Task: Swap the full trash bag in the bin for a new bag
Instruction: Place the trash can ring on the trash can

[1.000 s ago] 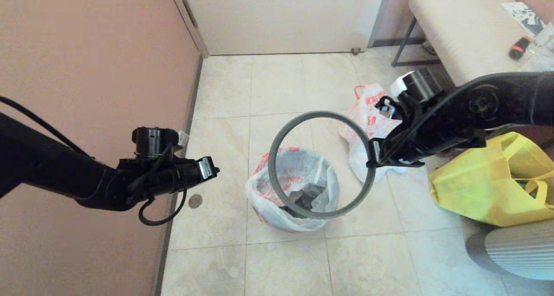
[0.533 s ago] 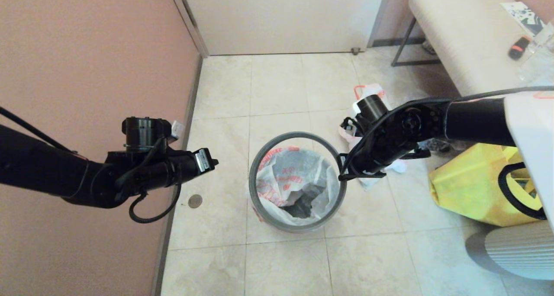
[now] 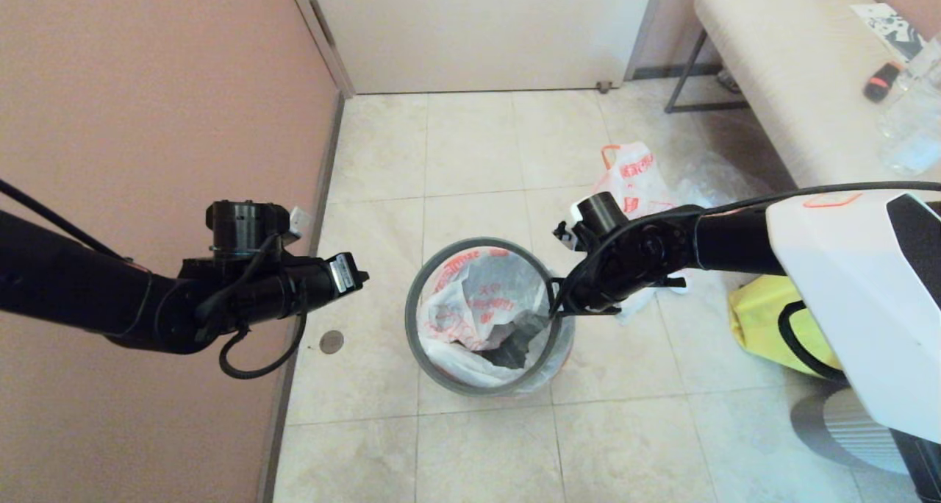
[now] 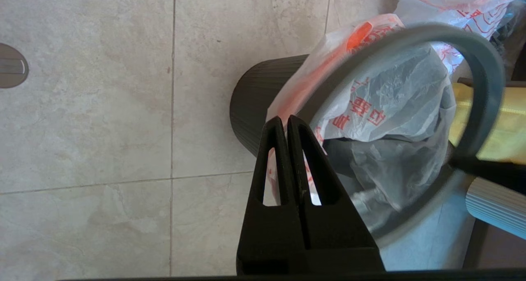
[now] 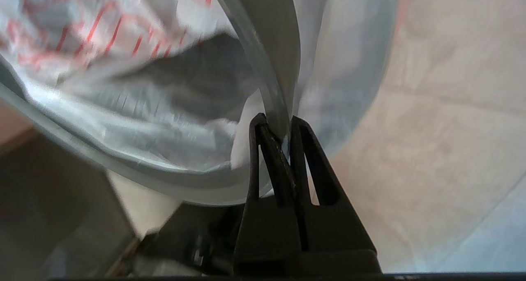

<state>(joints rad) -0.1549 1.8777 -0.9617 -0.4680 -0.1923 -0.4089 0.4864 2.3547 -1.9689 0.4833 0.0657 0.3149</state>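
Note:
The bin point(image 4: 252, 96) stands on the tiled floor, its black ribbed wall showing in the left wrist view. The new bag point(image 3: 470, 304), white with a pink-red band, lines it and drapes over its mouth. My right gripper point(image 3: 553, 308) is shut on the grey ring point(image 3: 409, 319), holding it about level over the bag-covered mouth; the ring point(image 5: 271, 47) sits pinched between its fingers point(image 5: 276, 123). My left gripper point(image 3: 360, 273) hangs shut and empty to the bin's left, its tips point(image 4: 284, 118) near the bin's wall. The full trash bag point(image 3: 636, 172) lies on the floor beyond the right arm.
A yellow tote point(image 3: 764, 319) and a grey ribbed object point(image 3: 845, 422) sit on the floor at the right. A padded bench point(image 3: 779, 54) stands at the back right. The pink wall point(image 3: 147, 84) runs close along the left, with a floor drain point(image 3: 331, 341) beside it.
My right gripper has carried the ring down and to the left, from tilted high above the bin to level over its mouth. The left arm has barely moved.

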